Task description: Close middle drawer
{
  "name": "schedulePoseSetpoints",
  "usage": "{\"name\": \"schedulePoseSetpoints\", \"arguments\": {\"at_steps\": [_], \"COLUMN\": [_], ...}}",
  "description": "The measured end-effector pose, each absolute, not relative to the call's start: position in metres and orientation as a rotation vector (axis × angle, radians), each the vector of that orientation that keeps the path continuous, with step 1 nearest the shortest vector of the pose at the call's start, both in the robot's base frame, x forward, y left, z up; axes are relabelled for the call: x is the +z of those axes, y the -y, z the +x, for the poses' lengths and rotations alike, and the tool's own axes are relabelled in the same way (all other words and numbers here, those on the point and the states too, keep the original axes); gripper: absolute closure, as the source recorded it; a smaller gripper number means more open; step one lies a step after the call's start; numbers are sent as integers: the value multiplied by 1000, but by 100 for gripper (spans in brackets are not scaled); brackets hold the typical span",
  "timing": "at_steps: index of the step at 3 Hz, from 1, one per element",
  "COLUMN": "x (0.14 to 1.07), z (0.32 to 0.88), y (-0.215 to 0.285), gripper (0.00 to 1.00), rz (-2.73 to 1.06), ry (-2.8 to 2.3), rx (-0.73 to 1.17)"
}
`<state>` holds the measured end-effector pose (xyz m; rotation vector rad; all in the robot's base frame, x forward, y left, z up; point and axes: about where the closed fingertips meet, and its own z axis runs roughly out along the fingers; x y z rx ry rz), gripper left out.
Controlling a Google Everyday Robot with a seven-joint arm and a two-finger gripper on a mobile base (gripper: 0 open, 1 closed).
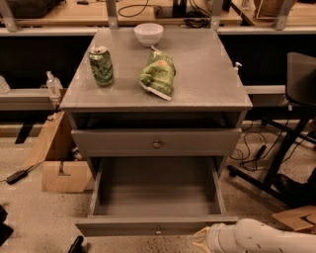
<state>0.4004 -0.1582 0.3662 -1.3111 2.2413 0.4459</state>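
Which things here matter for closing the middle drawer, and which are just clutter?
Job: middle drawer, pulled far out; hand, low beside the drawer's front.
Lying about: green can, chip bag, white bowl, upper drawer, cardboard box.

A robotics lab: benches (pixel 64 17) with cables (pixel 132 9) behind, a cardboard box (pixel 61 175) on the floor (pixel 39 217), the gripper (pixel 200 241) low at right.

The middle drawer (pixel 156 195), grey with a plain flat front and one small round knob, was seen pulled far out and level. The gripper (pixel 199 240) was seen low, just beside the front's right part.
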Motion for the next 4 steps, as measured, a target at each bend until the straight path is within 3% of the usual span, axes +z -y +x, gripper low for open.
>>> {"name": "schedulePoseSetpoints", "arguments": {"at_steps": [1,3,4], "x": [368,371,383], "z": [436,455,524], "y": [153,152,146], "gripper": [100,100,100], "rz": [-1322,-1330,-1346], "ry": [-2206,-2190,-2139], "rx": [431,416,358]}}
